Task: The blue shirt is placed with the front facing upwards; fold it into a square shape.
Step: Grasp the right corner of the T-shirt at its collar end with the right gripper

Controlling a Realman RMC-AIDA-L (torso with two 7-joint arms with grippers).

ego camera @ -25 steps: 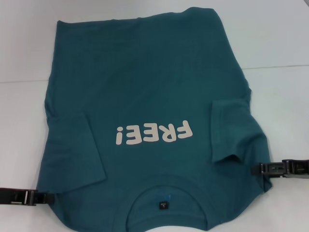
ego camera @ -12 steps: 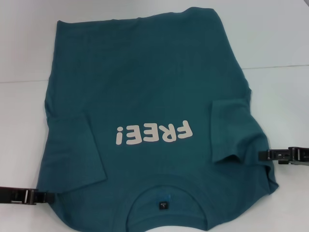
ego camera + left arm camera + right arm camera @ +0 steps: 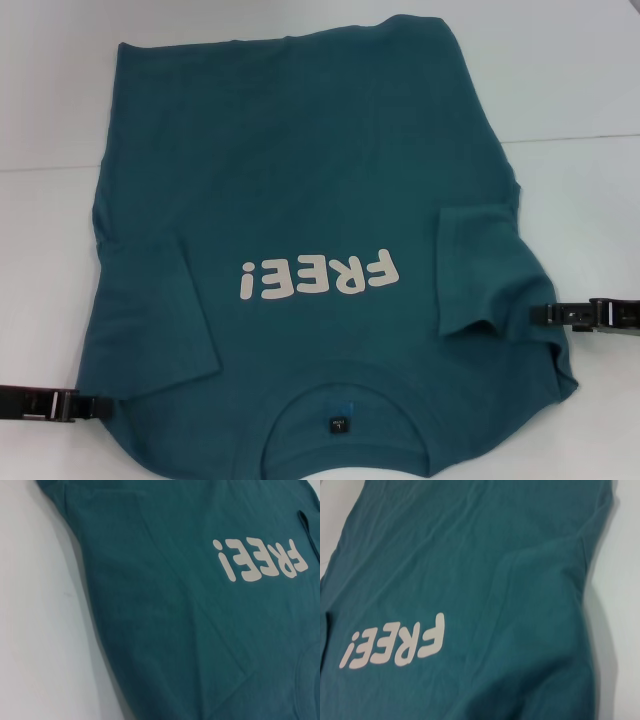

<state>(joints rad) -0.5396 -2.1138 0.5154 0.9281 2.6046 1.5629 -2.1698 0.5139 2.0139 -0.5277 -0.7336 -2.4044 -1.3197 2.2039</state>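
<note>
The blue shirt (image 3: 300, 180) lies front up on the white table (image 3: 580, 80), its collar (image 3: 340, 400) nearest me and its hem at the far side. The pale "FREE!" print (image 3: 318, 277) reads upside down from the head view. Both short sleeves lie folded inward over the body, one on the left (image 3: 150, 310) and one on the right (image 3: 480, 270). My left gripper (image 3: 88, 407) rests low at the shirt's left shoulder edge. At the right edge, beside the folded sleeve, sits my right gripper (image 3: 540, 314). Both wrist views show the shirt (image 3: 165, 610) (image 3: 480, 555), its print and the white table.
A small dark neck label (image 3: 339, 424) shows inside the collar. Bare white table surrounds the shirt on the left (image 3: 45, 250), right (image 3: 590, 220) and far side. A faint seam line (image 3: 570, 138) crosses the table.
My right gripper has moved away from me along the shirt's right edge, from the shoulder toward the sleeve. The cloth at that shoulder has settled outward. The left gripper has stayed put.
</note>
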